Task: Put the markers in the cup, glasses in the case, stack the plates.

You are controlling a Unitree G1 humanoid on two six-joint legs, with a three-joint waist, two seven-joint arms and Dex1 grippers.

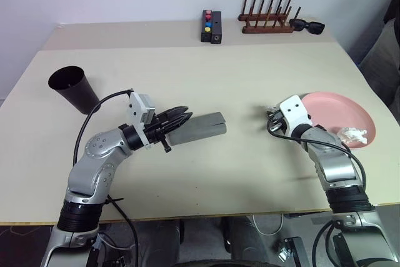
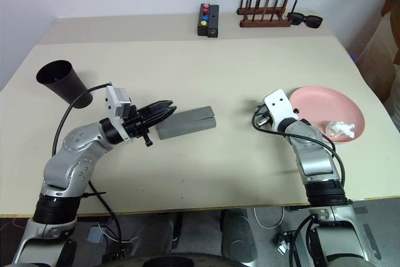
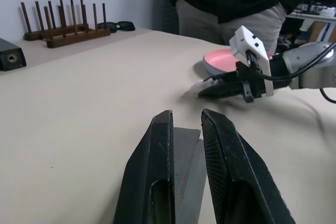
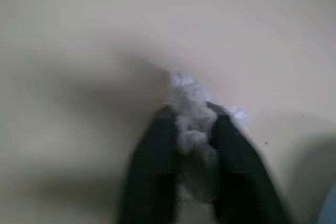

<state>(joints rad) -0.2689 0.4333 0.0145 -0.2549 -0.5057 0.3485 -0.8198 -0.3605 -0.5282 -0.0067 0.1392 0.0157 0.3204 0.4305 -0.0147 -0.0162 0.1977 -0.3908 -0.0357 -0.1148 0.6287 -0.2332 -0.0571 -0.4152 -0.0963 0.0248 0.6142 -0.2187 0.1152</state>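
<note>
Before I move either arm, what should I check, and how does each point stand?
1. Left claw gripping the grey case: ok.
2. Case lid open for glasses: cannot tell.
3. Right claw shut on a white crumpled wad: ok.
4. Pink plate clear for stacking: not ok, a white scrap lies in it.
5. Cup standing, mouth open: ok.

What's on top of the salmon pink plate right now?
A crumpled white paper wad lies on the round salmon pink plate, near its right side. The plate's left edge sits behind the right end effector's wrist, so anything lying there is covered.
</note>
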